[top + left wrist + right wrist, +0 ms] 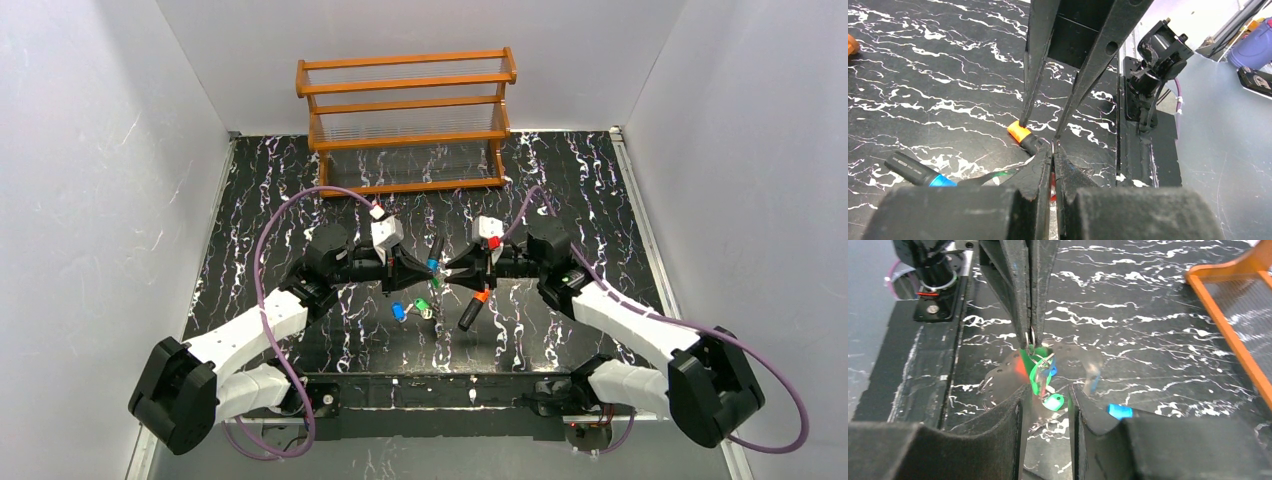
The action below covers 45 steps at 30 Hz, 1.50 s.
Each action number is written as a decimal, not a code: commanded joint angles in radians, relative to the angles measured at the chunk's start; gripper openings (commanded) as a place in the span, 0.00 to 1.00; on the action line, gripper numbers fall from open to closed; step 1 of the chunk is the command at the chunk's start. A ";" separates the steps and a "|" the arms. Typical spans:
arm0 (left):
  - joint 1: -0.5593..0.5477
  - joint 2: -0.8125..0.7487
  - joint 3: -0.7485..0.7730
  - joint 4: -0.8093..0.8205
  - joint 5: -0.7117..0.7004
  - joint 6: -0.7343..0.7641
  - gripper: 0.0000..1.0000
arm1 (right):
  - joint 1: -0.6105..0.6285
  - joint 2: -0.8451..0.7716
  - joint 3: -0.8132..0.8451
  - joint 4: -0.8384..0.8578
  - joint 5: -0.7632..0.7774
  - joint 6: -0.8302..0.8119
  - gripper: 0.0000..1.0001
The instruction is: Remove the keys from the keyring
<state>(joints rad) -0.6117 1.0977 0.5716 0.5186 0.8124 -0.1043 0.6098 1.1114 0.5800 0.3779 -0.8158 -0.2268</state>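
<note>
Above the desk [600,200], left jaws clamped tight on the keyring [1007,369].
Right jaws half open, empty, around the hanging keys [1040,375]; close squarely on one head, then pull steadily.

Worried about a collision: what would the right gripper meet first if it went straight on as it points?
Probably the lower green key, dangling at the gap of its open jaws; the shut left gripper hangs just beyond. Depth is hard to judge.

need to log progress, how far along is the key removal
Done: nothing visible; no key looks freed. In hand: left gripper shut on the keyring, keys dangling below, right gripper open around a green key. Left to do: all three keys.
</note>
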 commanded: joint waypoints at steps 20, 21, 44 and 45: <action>0.003 -0.027 0.054 0.008 0.086 0.015 0.00 | 0.021 0.163 0.082 0.279 -0.253 0.139 0.28; 0.003 -0.027 0.054 0.008 0.085 0.015 0.00 | 0.021 0.162 0.083 0.278 -0.255 0.142 0.26; 0.003 -0.040 0.252 -0.493 -0.018 0.368 0.40 | 0.021 0.120 0.429 -0.658 -0.075 -0.257 0.01; 0.003 -0.022 0.272 -0.509 0.000 0.382 0.40 | 0.021 0.134 0.455 -0.706 -0.074 -0.281 0.01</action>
<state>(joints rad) -0.6106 1.0534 0.7570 0.1318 0.7761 0.1841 0.6304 1.2350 0.9100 -0.0643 -0.9127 -0.3683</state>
